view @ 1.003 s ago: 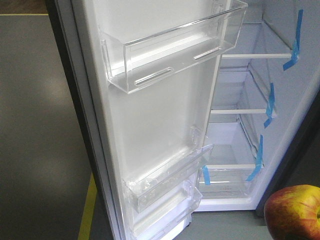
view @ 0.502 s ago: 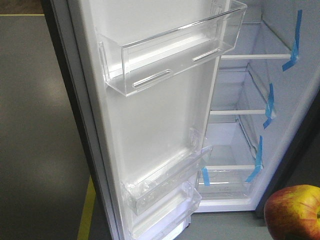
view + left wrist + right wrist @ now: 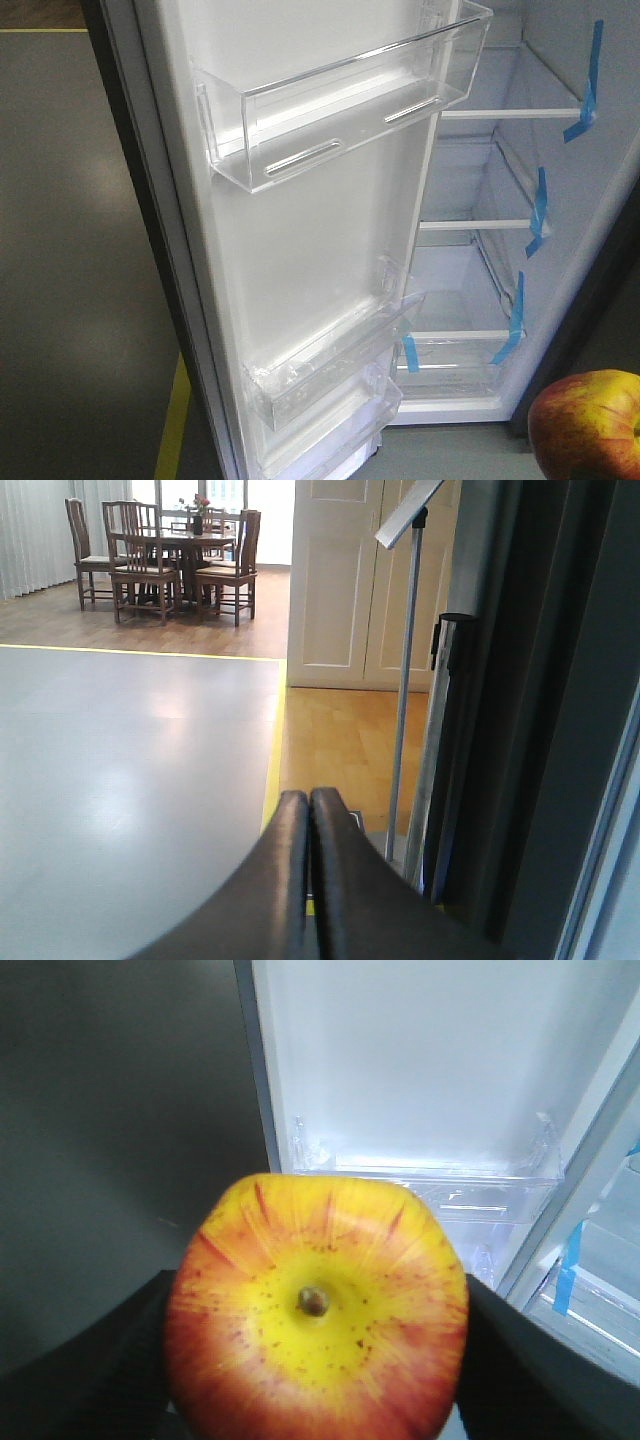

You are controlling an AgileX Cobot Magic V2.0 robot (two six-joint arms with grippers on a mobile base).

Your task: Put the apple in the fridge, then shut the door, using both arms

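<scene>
**Apple and right arm.** The round apple [image 3: 315,1310], yellow around its short stem and red toward the edge, is pinched between the two black fingers [image 3: 90,1380] of the right gripper [image 3: 315,1380], one on each flank. In the front view the apple [image 3: 587,425] sits at the lower right corner, outside the tall dark-grey fridge [image 3: 575,330] and in front of its open cavity.

**Fridge.** The white interior shows three white-edged shelves [image 3: 500,112], each marked by a blue tape strip [image 3: 593,80] on the right wall. The narrow door [image 3: 300,240] stands swung open on the left, its white liner facing the camera. It carries a clear plastic upper bin [image 3: 340,110] and clear lower bins [image 3: 330,365].

**Left arm.** The left gripper [image 3: 308,805] has its black fingers [image 3: 285,880] pressed together, holding nothing, just beside the door's dark outer face [image 3: 540,730].

**Surroundings.** Around the fridge lies a grey floor [image 3: 80,250] edged by a yellow line [image 3: 175,420]. The left wrist view also shows a thin chrome post [image 3: 400,730], wooden flooring [image 3: 340,740] and wooden chairs [image 3: 140,560] far off.
</scene>
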